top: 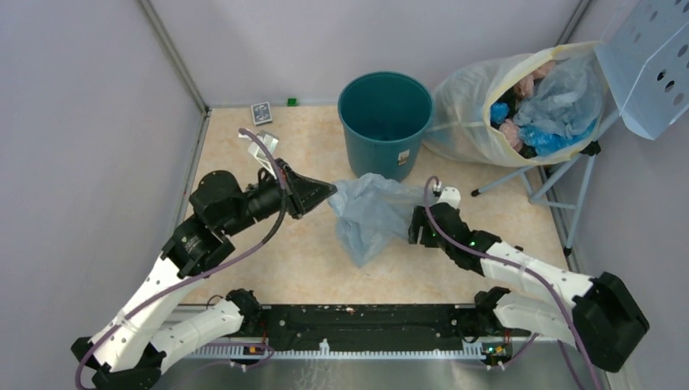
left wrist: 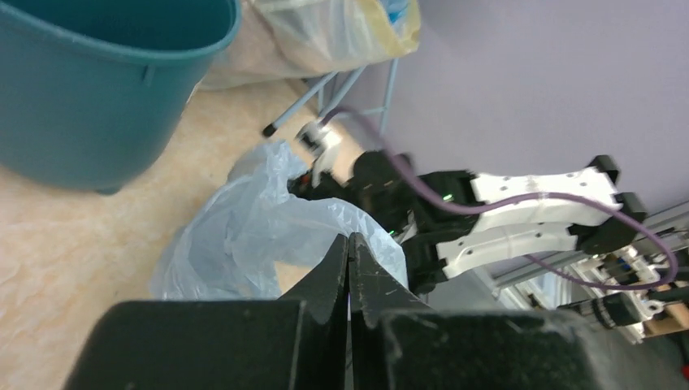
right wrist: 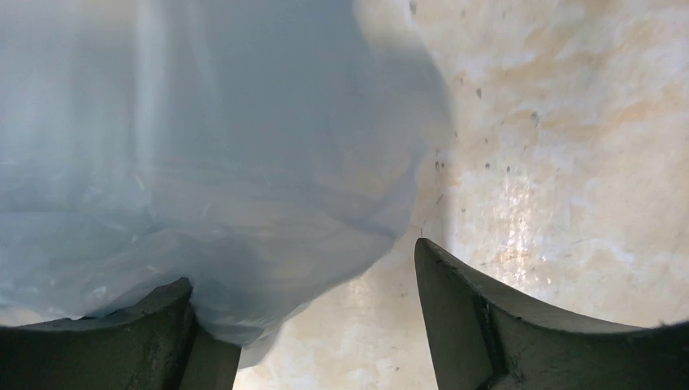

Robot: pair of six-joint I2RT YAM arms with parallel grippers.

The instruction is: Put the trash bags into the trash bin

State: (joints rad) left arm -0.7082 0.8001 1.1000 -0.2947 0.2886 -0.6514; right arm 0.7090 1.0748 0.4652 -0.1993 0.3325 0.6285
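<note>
One pale-blue trash bag (top: 370, 218) hangs crumpled over the table (top: 268, 260) just before one teal trash bin (top: 383, 122), between two grippers: left gripper (left wrist: 349, 244) pressed together at its edge, right gripper (right wrist: 301, 268) spread, film partly in the gap.

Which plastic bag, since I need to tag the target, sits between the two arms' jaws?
The pale-blue bag in front of the teal bin; the yellowish sack sits stuffed at the back right.
</note>
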